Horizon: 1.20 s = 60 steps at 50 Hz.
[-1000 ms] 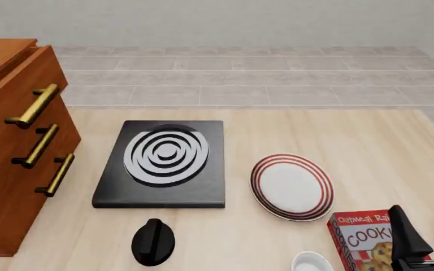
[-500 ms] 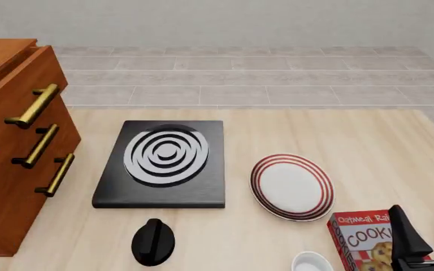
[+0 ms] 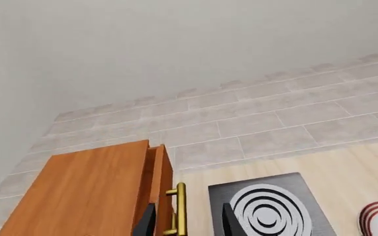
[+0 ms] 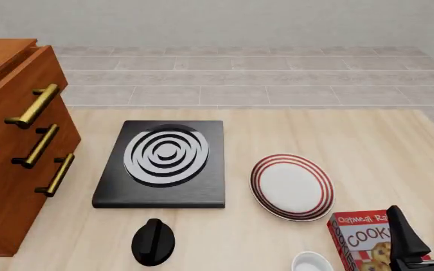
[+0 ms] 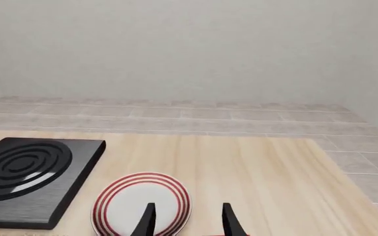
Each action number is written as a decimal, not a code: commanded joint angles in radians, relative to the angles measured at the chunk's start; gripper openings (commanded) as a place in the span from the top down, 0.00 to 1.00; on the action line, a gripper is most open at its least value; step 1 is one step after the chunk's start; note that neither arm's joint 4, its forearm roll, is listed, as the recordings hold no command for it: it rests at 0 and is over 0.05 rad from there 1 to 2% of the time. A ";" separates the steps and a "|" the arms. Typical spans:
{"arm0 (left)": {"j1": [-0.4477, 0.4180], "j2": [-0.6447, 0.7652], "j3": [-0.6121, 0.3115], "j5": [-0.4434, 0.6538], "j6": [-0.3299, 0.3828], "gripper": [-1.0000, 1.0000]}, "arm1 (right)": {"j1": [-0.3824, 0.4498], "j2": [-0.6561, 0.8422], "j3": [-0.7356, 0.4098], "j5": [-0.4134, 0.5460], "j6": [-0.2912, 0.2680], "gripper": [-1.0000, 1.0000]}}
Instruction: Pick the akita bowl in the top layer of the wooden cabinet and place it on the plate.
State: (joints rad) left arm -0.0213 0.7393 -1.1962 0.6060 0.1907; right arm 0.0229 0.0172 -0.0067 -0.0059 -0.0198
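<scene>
You can't see the bowl you need in any view; judging by the task, it sits inside the top drawer of the cabinet at the far left of the table. In the left wrist view that drawer seems pulled out a little from the carcass, though not enough to show what it holds.

So almost everything is left to do: you must get the drawer open, lift the bowl out, and carry it right to the plate, which lies bare near the middle of the table.

Your left claw is spread open, holding nothing, hovering with its tips either side of the top handle; whether a fingertip touches the brass you cannot tell. It is out of the front view. Your right claw waits at the near right corner, also open and empty, above a cookie box.

Between cabinet and plate lies a black stove slab with white rings. A black knob-like thing sits nearer you, and a plain white bowl at the near edge.

The table is pale wood. Beyond it runs a grey tiled floor up to a plain light wall.
</scene>
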 commanded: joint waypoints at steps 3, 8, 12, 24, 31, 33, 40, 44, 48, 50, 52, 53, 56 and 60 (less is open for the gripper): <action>0.105 0.092 -0.077 0.105 0.024 0.00 | 0.002 0.006 0.002 -0.008 -0.007 0.00; 0.122 0.105 -0.080 0.136 0.051 0.00 | -0.001 0.001 0.002 -0.004 -0.009 0.00; 0.135 0.109 -0.077 0.143 0.075 0.00 | -0.005 -0.006 0.001 -0.001 -0.014 0.00; 0.161 0.139 -0.045 0.172 0.033 0.00 | -0.007 -0.014 0.001 0.006 -0.013 0.00; 0.160 0.148 -0.004 0.178 -0.009 0.00 | -0.007 -0.014 0.001 0.006 -0.012 0.00; 0.160 0.147 0.008 0.177 -0.014 0.00 | -0.008 -0.014 0.001 0.006 -0.012 0.00; 0.174 0.147 0.045 0.169 -0.005 0.00 | -0.006 -0.013 0.002 0.005 -0.013 0.00; 0.186 0.152 0.069 0.164 -0.020 0.00 | -0.005 -0.009 0.002 0.002 -0.013 0.00; 0.190 0.152 0.088 0.152 -0.018 0.00 | -0.006 -0.005 0.002 -0.002 -0.012 0.00; 0.196 0.152 0.096 0.146 -0.016 0.00 | -0.006 -0.003 0.002 -0.004 -0.012 0.00; 0.203 0.150 0.107 0.139 -0.009 0.00 | -0.004 -0.003 0.002 -0.004 -0.013 0.00; 0.207 0.149 0.113 0.136 -0.007 0.00 | -0.004 -0.003 0.002 -0.004 -0.013 0.00; 0.216 0.144 0.129 0.129 0.000 0.00 | -0.005 -0.001 0.002 -0.006 -0.014 0.00; 0.219 0.150 0.152 0.123 -0.014 0.00 | -0.006 -0.001 0.001 -0.005 -0.013 0.00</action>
State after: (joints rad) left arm 0.1795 0.8870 -1.0951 0.7471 0.1832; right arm 0.0175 0.0130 -0.0052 -0.0084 -0.0328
